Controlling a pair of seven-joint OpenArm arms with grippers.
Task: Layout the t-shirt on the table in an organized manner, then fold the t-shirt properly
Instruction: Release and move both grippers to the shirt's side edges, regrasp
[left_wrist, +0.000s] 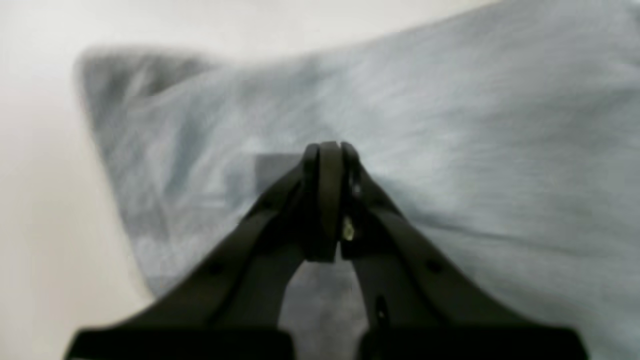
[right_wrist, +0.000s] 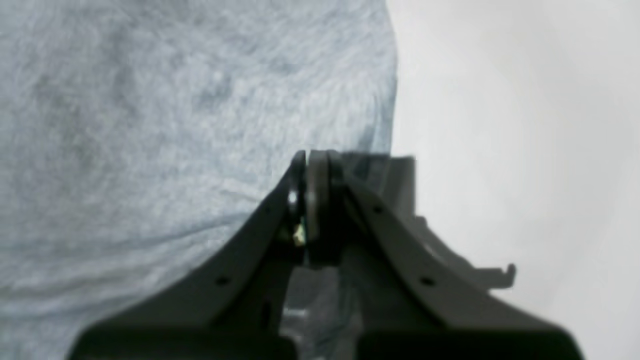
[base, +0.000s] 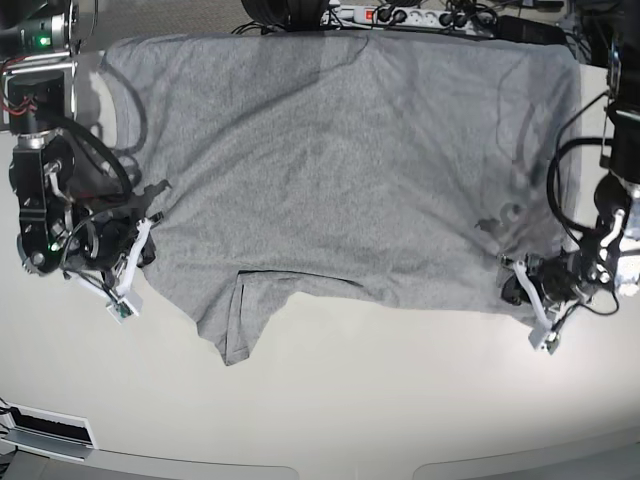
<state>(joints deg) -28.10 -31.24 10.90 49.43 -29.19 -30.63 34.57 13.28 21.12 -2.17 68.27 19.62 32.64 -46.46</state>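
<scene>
The heather-grey t-shirt (base: 340, 170) lies spread over the back half of the off-white table (base: 380, 400), wrinkled, with one sleeve (base: 232, 325) pointing toward the front. My left gripper (base: 508, 275) rests at the shirt's front right corner. In the left wrist view it (left_wrist: 330, 147) is shut over the t-shirt (left_wrist: 450, 125), no cloth showing between the pads. My right gripper (base: 152, 232) sits at the shirt's left edge. Seen from the right wrist, it (right_wrist: 315, 152) is shut too, above the t-shirt (right_wrist: 150, 100) right at its border with the bare table (right_wrist: 525, 125).
A power strip with cables (base: 400, 14) runs along the table's back edge, just behind the shirt. Both arm bases stand at the far left (base: 35, 90) and far right (base: 625, 150). The curved front edge (base: 300, 466) crosses the bottom of the base view.
</scene>
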